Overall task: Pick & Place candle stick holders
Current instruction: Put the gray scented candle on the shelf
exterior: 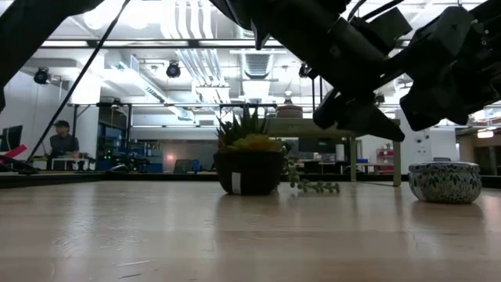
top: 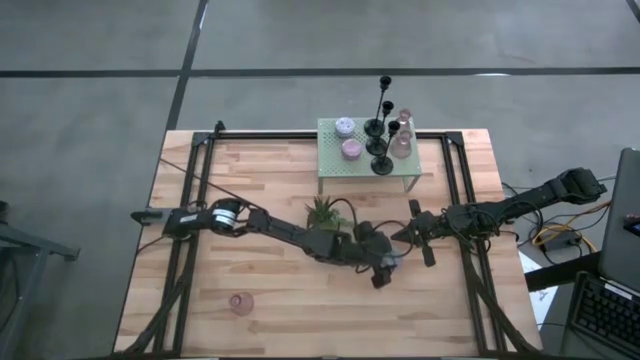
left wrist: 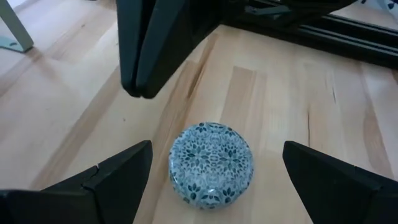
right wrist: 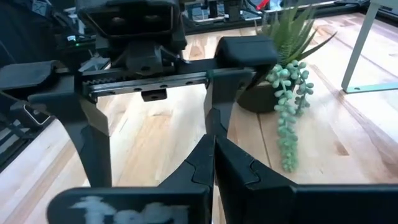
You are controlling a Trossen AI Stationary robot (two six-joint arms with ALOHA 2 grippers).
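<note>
A small round blue-patterned holder (left wrist: 211, 165) sits on its base on the wooden table; it also shows in the low view (exterior: 445, 182). My left gripper (left wrist: 217, 148) is open just above it, one finger on either side, touching nothing; it also shows in the high view (top: 388, 268). My right gripper (right wrist: 214, 149) is shut and empty, close by toward the table's right (top: 412, 236). A pink holder (top: 240, 302) stands near the front left. Three black candlesticks (top: 382, 130), a lilac holder (top: 345, 126) and a pink holder (top: 352, 149) stand on the green rack (top: 335, 168).
A small spiky green plant in a dark pot (top: 323, 212) stands just left of the grippers, with a trailing strand (right wrist: 287, 118). A pale pink glass piece (top: 403, 140) is on the rack. Black rails (top: 195, 200) run along both table sides. A person (exterior: 61, 141) sits far behind.
</note>
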